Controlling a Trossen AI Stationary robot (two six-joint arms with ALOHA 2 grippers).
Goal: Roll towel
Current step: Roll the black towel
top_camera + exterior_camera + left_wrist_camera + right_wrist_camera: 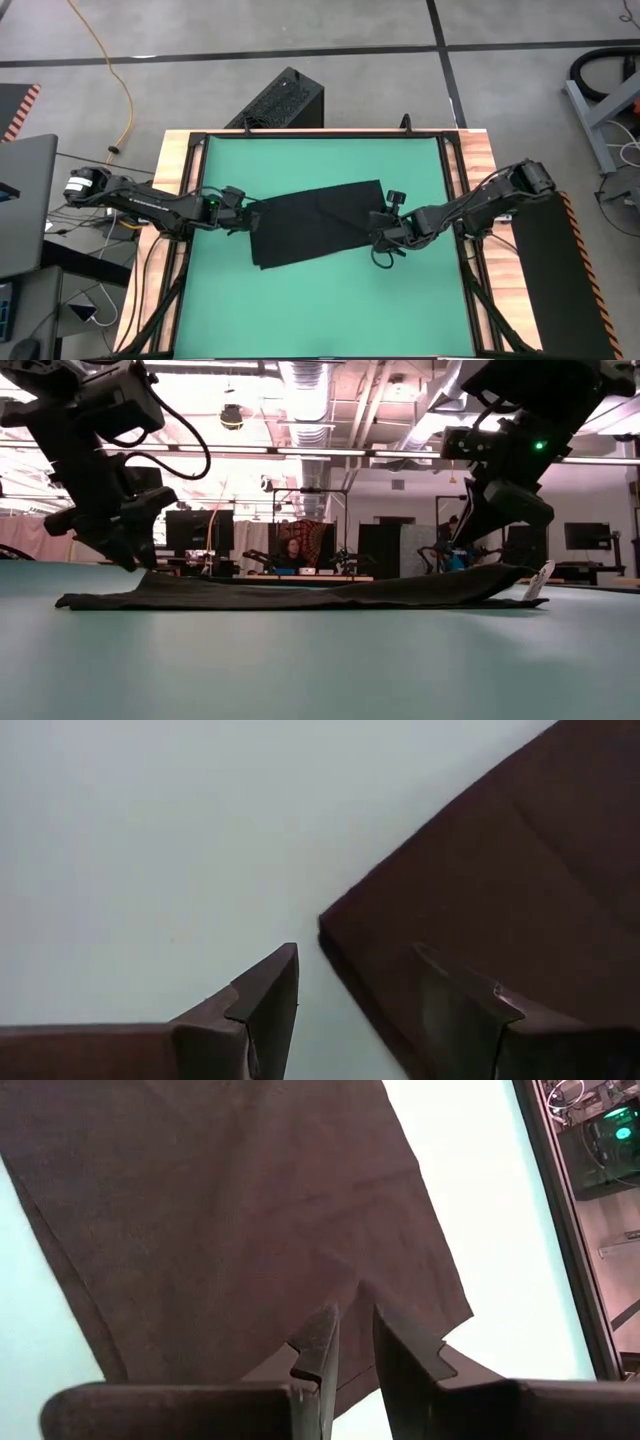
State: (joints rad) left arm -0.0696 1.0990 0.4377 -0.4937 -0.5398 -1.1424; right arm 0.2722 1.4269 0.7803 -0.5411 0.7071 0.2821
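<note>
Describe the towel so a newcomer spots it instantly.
On the green mat filling the table, look at the middle, between the two arms' pincers. The towel lies there flat: soft black cloth, the only thing lying on the mat.

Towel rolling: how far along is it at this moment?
Barely started. The towel lies flat and unrolled on the green mat. In hand: nothing; the right gripper hovers above the cloth near its end; the left gripper is open at the opposite corner. All the rolling remains.

No readable text, label or number shows anywhere.
</note>
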